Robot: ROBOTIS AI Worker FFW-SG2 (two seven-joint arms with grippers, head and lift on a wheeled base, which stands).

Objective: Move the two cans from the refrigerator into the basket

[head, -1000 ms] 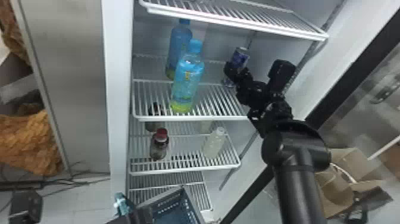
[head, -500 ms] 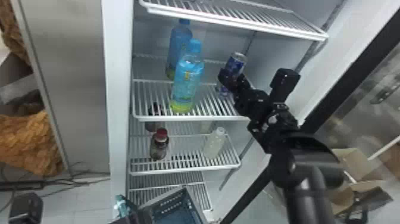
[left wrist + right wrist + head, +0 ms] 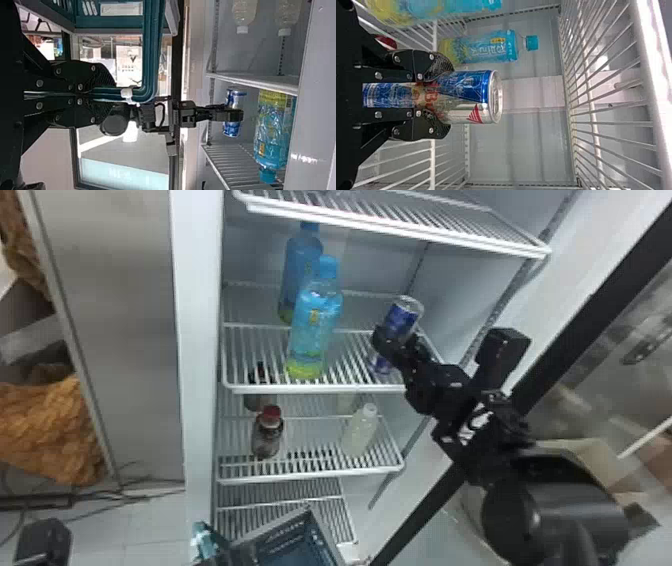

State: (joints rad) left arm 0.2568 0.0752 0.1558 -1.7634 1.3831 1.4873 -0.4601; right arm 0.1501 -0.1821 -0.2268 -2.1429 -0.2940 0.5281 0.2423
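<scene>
In the head view the can (image 3: 406,315) stands right of centre in the upper half, its long axis roughly upright in the room, the right gripper (image 3: 449,98) clasped round its sides. The basket (image 3: 272,526) lies down and left, at the frame's bottom edge — the left gripper (image 3: 113,95) pinching its rim. The right arm probably must bring the can out past the shelf (image 3: 340,389) first — then down-left.

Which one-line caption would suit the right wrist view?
Black right gripper clasps a blue-and-silver metal can inside the white refrigerator, blue-capped plastic bottles nearby.
</scene>
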